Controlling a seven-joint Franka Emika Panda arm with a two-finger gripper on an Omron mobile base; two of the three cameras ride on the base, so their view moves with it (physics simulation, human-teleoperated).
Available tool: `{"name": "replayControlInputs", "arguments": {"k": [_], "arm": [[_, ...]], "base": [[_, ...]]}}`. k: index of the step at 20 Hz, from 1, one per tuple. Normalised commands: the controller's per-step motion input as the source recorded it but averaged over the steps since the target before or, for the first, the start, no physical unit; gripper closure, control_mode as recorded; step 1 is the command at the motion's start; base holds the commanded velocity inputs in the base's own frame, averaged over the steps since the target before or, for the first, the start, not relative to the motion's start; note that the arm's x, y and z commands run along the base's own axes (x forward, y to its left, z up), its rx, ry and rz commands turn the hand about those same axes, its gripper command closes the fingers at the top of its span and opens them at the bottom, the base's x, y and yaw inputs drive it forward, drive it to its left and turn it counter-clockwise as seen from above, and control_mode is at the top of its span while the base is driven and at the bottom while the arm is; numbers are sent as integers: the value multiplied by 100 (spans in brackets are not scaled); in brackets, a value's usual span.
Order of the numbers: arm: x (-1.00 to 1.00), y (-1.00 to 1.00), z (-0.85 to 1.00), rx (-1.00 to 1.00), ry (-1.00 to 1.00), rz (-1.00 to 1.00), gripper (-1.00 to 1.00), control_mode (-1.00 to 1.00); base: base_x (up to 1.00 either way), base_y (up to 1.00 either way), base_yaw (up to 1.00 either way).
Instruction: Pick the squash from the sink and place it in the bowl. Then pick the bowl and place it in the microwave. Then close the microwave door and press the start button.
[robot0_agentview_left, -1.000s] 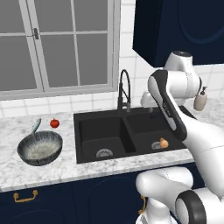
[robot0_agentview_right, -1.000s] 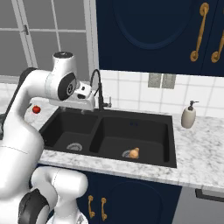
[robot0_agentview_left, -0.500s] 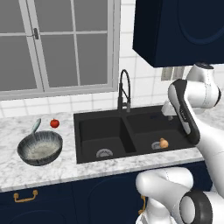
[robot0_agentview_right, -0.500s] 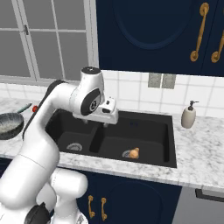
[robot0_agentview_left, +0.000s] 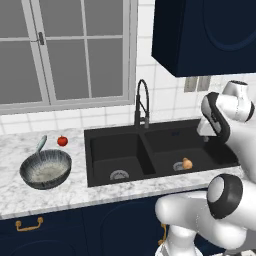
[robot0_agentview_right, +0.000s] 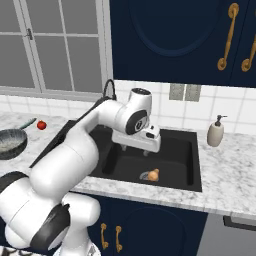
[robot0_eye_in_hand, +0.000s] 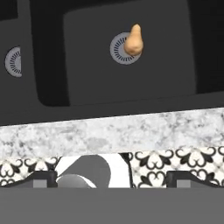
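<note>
Squash (robot0_eye_in_hand: 134, 40) lies in black sink (robot0_eye_in_hand: 52, 87), marble counter (robot0_eye_in_hand: 109, 133).

Marble counter (robot0_agentview_left: 75, 192) with bowl (robot0_agentview_left: 46, 169), tomato (robot0_agentview_left: 62, 141), soap dispenser (robot0_agentview_right: 216, 132); squash (robot0_agentview_left: 187, 163) in sink (robot0_agentview_left: 150, 150).

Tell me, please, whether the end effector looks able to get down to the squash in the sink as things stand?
Probably yes. The squash lies alone on the drain in the sink's right basin, with nothing over or beside it. The end effector hangs above that basin, open, and the faucet stands off to the side.
</note>
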Motion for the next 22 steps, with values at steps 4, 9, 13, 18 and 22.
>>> {"name": "replayControlInputs", "arguments": {"k": [4, 9, 13, 18, 22], "arm": [[73, -22, -50, 2, 2, -2, -100, -100], [79, -13, -46, 0, 13, 0, -100, -100], [53, -18, -56, 0, 4, 0, -100, -100], [36, -33, -34, 4, 0, 0, -100, -100], [38, -28, -28, 4, 2, 0, -100, -100]], "base": [[0, 0, 0], [0, 0, 0], [0, 0, 0], [0, 0, 0], [0, 0, 0]]}}
